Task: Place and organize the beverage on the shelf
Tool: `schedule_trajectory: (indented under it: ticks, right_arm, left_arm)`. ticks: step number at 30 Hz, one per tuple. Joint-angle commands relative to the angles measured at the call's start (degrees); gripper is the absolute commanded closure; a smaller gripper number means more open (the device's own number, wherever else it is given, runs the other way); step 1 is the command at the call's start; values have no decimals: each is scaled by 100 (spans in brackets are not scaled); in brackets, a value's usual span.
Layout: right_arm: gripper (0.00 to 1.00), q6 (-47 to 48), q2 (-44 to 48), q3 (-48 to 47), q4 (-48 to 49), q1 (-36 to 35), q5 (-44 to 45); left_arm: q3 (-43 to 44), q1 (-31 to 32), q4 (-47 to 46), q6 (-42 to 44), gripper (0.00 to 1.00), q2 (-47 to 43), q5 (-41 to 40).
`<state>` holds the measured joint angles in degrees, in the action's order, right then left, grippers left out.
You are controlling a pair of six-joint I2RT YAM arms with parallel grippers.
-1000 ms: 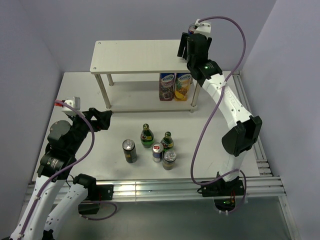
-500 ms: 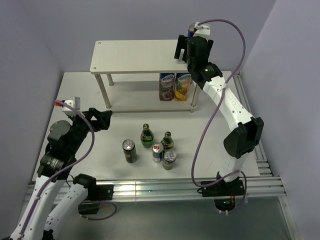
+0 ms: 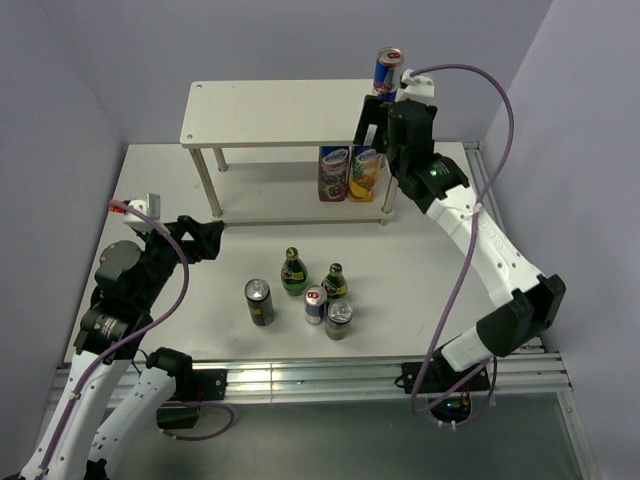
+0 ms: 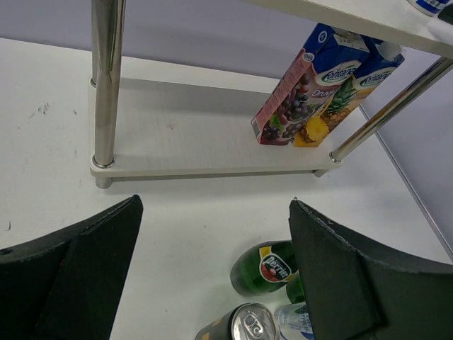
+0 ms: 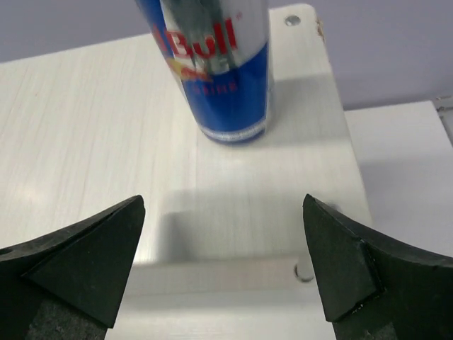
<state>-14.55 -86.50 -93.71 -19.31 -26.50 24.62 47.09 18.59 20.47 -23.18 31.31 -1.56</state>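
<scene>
Right claw (image 5: 224, 202) is spread wide with nothing in it, backed off a little from the blue-and-silver can (image 3: 388, 70). A second ago the claw was parked right over that far-right end of the shelf (image 3: 270, 110) and the can was hidden behind it. Now the can stands clear by itself on the top board, near the back right corner, so it looks like drink number one is delivered and let go.

The can's upright, long axis straight up and down, lid on top, logo side facing the wrist cam.

Five more are bunched on the desk (image 3: 420, 260) toward the front, all standing: two green bottles (image 3: 293, 272), a black can (image 3: 259, 302), a second blue can (image 3: 316, 305) and a darker can (image 3: 339, 320). Left claw (image 4: 214, 205) hasn't budged; it's wide open and empty over the left of the desk. Two juice cartons (image 3: 350, 172) sit on the lower tier, so the rest probably have to fit around those.
</scene>
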Motion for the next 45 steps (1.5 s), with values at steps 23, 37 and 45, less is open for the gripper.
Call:
schedule_trajectory:
  ticks: [23, 37, 45]
  right_arm:
    - [0, -5634, 3465, 4441, -2770, -6321, 2802]
    - [0, -8125, 2436, 4975, -3617, -7765, 2864]
    - [0, -7714, 2401, 6127, -1992, -7335, 2952]
  left_arm:
    - [11, -48, -140, 138, 9, -73, 103]
    - [2, -40, -201, 103, 10, 103, 552]
    - [2, -40, -184, 112, 10, 121, 517]
